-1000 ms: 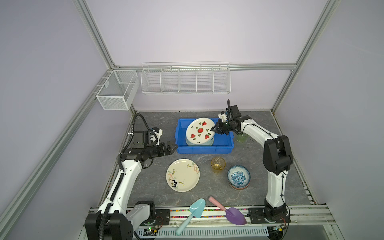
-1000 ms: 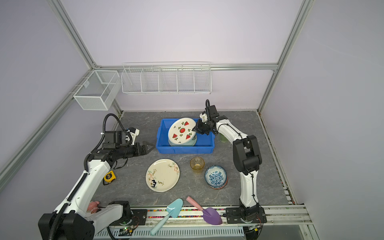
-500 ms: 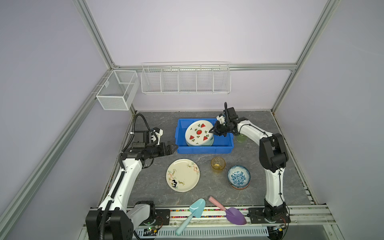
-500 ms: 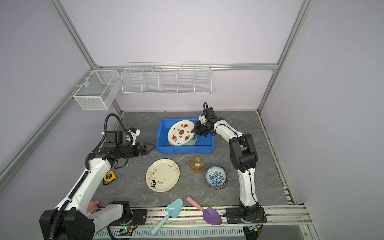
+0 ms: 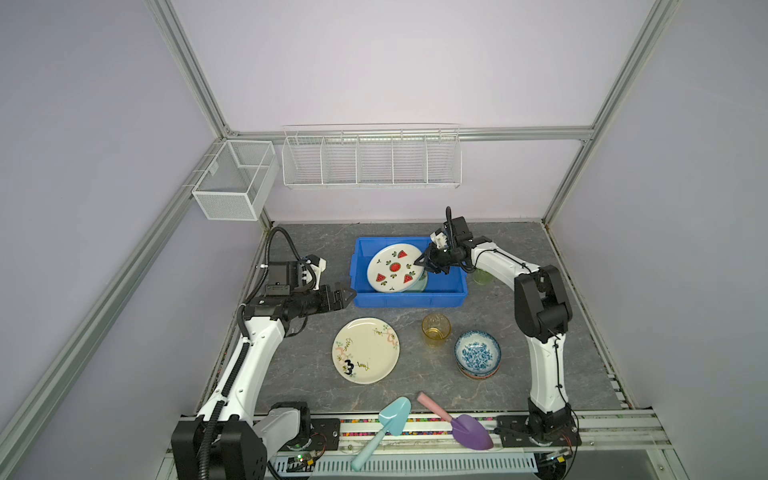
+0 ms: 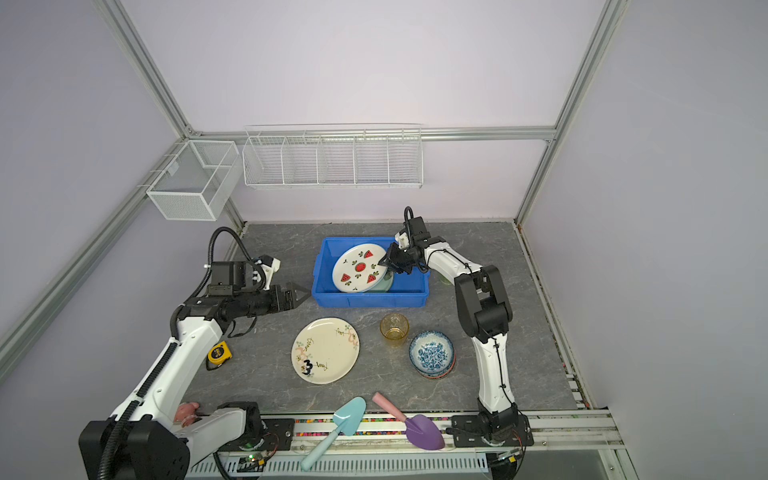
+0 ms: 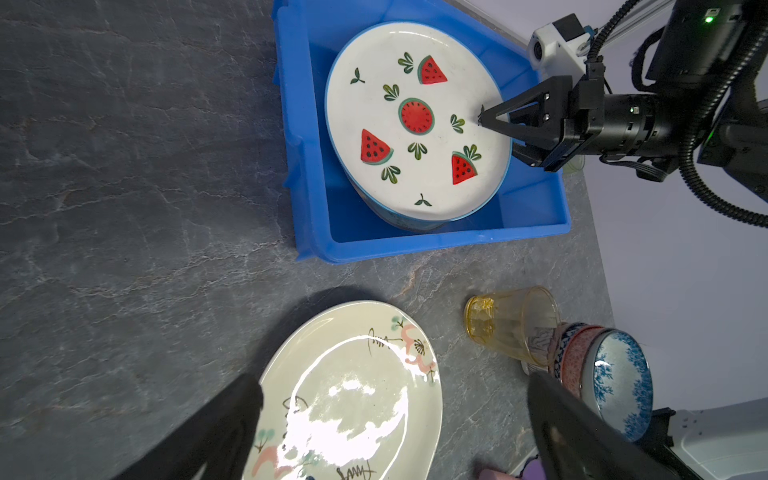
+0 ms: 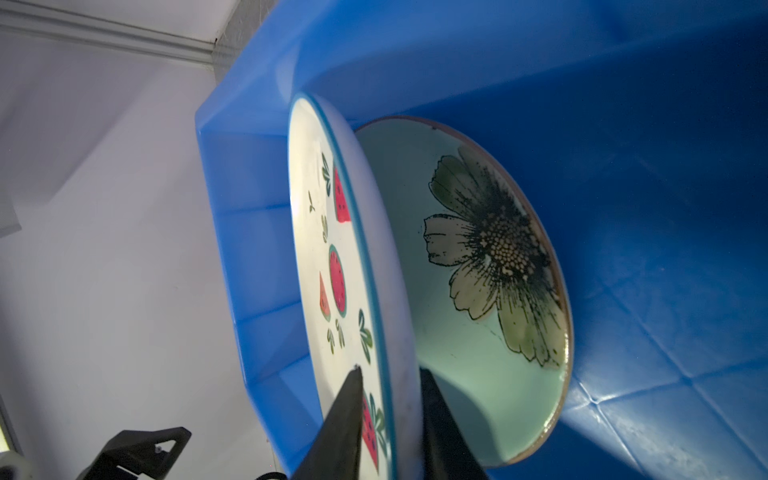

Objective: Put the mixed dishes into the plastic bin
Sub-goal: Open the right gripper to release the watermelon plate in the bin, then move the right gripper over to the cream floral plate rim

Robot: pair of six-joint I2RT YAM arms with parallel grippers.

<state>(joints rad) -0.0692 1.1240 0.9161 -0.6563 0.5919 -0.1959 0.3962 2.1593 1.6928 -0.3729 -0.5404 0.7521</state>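
The watermelon-print plate (image 5: 394,268) (image 8: 324,249) leans tilted in the blue plastic bin (image 5: 409,300), over the pale green floral plate (image 8: 478,270) lying on the bin floor. My right gripper (image 5: 419,264) (image 8: 390,372) straddles its right rim, jaws slightly parted, one finger over the face and one under. My left gripper (image 5: 347,297) (image 7: 392,378) hangs open and empty left of the bin, above the cream scribbled plate (image 5: 365,350). On the table in front of the bin stand an amber tumbler (image 5: 436,329) and a blue-white bowl (image 5: 477,353) stacked on a pink-ribbed one. A green tumbler (image 5: 482,276) stands right of the bin.
A teal shovel (image 5: 384,424) and a purple shovel (image 5: 461,424) lie at the front edge. A yellow tape measure (image 6: 219,353) sits by the left arm. White wire baskets (image 5: 372,158) hang on the back wall and the left rail.
The right gripper has lowered the watermelon plate further left and down into the bin, and its jaws have begun to part. The left arm has not moved.
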